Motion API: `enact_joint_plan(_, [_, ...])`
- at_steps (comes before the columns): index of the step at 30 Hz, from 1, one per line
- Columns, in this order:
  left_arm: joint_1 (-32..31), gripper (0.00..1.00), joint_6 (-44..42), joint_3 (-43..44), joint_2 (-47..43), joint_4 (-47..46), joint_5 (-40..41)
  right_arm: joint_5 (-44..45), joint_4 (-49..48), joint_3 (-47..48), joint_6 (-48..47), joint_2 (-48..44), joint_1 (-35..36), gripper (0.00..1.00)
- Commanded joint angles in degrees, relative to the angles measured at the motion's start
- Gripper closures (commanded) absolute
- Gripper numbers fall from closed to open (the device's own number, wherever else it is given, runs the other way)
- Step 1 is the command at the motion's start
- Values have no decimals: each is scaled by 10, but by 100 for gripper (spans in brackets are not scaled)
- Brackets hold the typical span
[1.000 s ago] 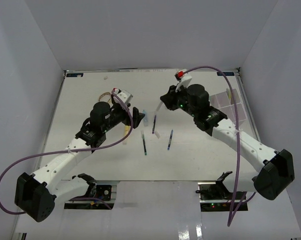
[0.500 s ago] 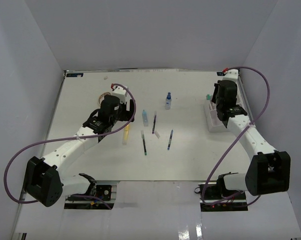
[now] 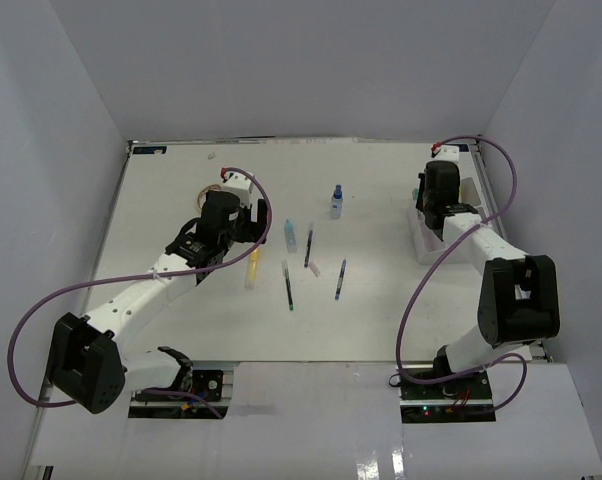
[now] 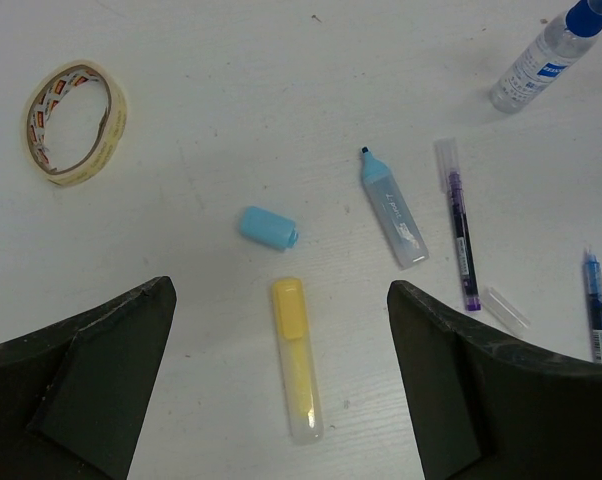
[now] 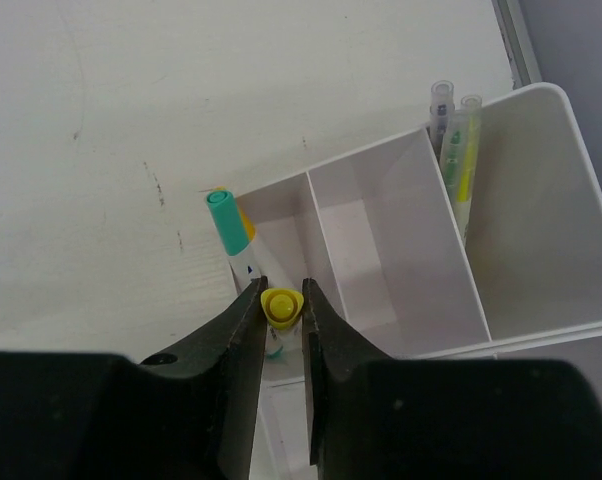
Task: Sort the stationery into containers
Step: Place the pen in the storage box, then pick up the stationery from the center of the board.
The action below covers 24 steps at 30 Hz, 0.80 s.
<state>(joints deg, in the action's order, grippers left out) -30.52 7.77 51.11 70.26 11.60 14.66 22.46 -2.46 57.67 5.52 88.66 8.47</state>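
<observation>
My right gripper [image 5: 282, 288] is shut on a yellow-capped tube [image 5: 282, 305], held upright and seen end-on over the back left compartment of the white organizer box [image 5: 381, 250]. A teal-capped marker [image 5: 227, 225] leans in that same compartment. Two clear-capped markers [image 5: 456, 140] stand in the large far compartment. My left gripper [image 4: 281, 290] is open above a yellow highlighter [image 4: 297, 360] lying on the table. Near it lie a light-blue cap [image 4: 268, 227], a light-blue highlighter [image 4: 393, 210], a purple pen [image 4: 461, 240] and a blue pen [image 4: 596, 310].
A roll of tape [image 4: 76, 122] lies to the left of the highlighters, and a small blue-capped bottle [image 3: 336, 200] stands further back. A black pen [image 3: 288, 285] lies mid-table. The organizer box [image 3: 421, 245] sits close to the right wall.
My right arm swung from the middle of the table to the organizer box at the right, uncovering the bottle. My left gripper drew back a little to the left.
</observation>
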Motion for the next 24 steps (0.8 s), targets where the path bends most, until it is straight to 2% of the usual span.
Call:
enact_joint_plan(1, [1,2,-3,16,-2,1,8,-5,-26,20,6,-8,-3,76])
enact_joint_plan(5, [1,2,-4,17,-1,2,6,-15,0,23,3,-23,-3,50])
enact_joint_plan(11, [1,2,-3,16,-3,2,5,-95,13,8,-12,-78,-1,29])
enact_joint_plan(12, [1,2,-3,16,-3,2,5,-135,2,3,-16,-87,2,28])
enact_joint_plan(18, [1,2,0,17,-1,4,16,-235,-53,-23,-53,-140,56,18])
enact_joint_plan(24, [1,2,1,20,5,8,21,-281,-96,8,-89,-97,121,7])
